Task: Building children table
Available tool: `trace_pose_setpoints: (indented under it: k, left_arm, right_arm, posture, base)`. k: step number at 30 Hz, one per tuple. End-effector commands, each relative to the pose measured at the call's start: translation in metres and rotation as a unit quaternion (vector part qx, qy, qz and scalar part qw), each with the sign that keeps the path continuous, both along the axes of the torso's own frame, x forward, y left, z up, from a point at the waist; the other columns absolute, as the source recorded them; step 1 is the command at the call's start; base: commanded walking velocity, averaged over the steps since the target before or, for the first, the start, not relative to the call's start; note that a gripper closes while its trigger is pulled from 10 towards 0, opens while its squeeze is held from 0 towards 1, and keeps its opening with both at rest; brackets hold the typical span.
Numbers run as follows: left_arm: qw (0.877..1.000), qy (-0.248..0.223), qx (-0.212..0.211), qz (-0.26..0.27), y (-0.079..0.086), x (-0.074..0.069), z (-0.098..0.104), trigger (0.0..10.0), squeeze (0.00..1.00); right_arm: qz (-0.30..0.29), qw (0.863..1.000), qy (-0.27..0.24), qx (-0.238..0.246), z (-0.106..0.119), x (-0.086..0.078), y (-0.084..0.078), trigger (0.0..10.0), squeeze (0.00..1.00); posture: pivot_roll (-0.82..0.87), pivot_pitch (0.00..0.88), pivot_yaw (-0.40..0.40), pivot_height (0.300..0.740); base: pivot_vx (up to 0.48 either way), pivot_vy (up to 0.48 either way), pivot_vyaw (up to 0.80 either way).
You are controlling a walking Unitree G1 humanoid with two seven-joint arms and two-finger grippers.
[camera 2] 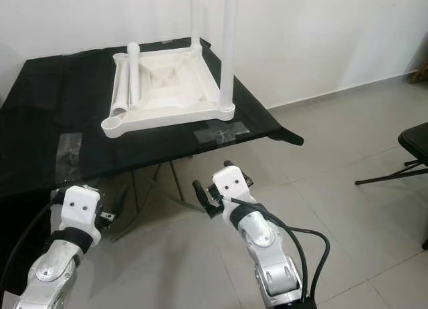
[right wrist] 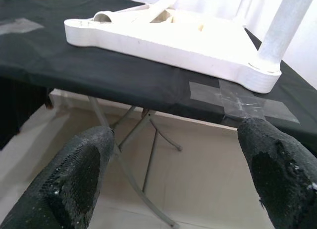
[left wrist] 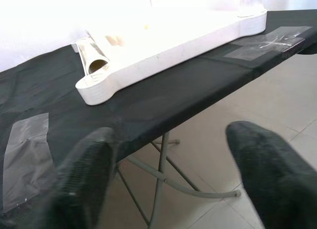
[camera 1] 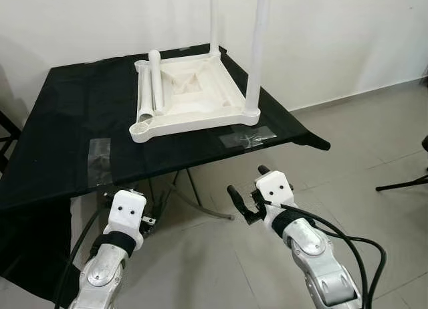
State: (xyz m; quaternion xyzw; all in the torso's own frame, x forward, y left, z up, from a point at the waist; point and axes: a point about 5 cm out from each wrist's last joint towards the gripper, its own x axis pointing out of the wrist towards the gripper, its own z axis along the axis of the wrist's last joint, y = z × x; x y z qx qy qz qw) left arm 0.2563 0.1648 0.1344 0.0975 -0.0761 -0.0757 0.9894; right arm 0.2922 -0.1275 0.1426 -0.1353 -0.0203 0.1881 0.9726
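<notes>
Lying lengthwise in the upturned tabletop [camera 1: 194,95], the two loose legs sit nearer the left hand [left wrist: 168,179]; both it and the right hand [camera 1: 246,188] are spread wide, empty.

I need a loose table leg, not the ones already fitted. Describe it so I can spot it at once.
Start at the black-clothed folding table by the white wall; on it lies the white children's tabletop, upside down. Along the tabletop's left inner edge lie two loose legs, white tubes, one with its open end towards the robot. Unlike the two fitted legs, which stand upright in the right-hand corners, they lie flat.
</notes>
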Motion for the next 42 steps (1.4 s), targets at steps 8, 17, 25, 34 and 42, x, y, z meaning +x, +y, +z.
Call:
trace_pose_setpoints:
  k: [8, 17, 25, 34, 42]
  left_arm:
    - [1.000, 0.004, 0.005, -0.030, -0.006, -0.001, -0.001, 10.0, 1.00]
    - [0.999, 0.016, 0.017, -0.038, -0.007, 0.002, -0.002, 10.0, 0.00]
    - [0.998, 0.022, 0.005, -0.052, -0.005, 0.007, -0.002, 10.0, 0.00]
    - [0.998, 0.023, 0.000, -0.057, -0.006, 0.008, -0.001, 10.0, 0.00]
    - [0.998, 0.024, -0.001, -0.061, -0.004, 0.009, -0.001, 10.0, 0.00]
  right_arm:
    - [0.011, 1.000, 0.016, 0.008, -0.006, -0.001, 0.002, 10.0, 0.00]
    - [0.015, 1.000, 0.021, 0.014, -0.006, 0.001, 0.004, 10.0, 0.00]
    - [0.029, 1.000, 0.005, 0.007, -0.007, -0.003, 0.002, 10.0, 0.00]
    - [0.041, 0.999, -0.002, 0.004, -0.004, -0.002, 0.005, 10.0, 0.00]
    - [0.050, 0.999, -0.007, 0.018, -0.003, -0.003, 0.006, 10.0, 0.00]
  posture:
    - [-0.07, 0.128, 0.014, 0.740]
    - [-0.07, 0.124, 0.027, 0.740]
    - [-0.08, 0.111, 0.032, 0.740]
    - [-0.08, 0.110, 0.033, 0.740]
    - [-0.08, 0.118, 0.037, 0.740]
  base:
    - [0.000, 0.000, 0.00]
    - [0.000, 0.000, 0.00]
    - [0.111, 0.000, 0.00]
    - [0.365, 0.000, 0.00]
    - [0.399, 0.000, 0.30]
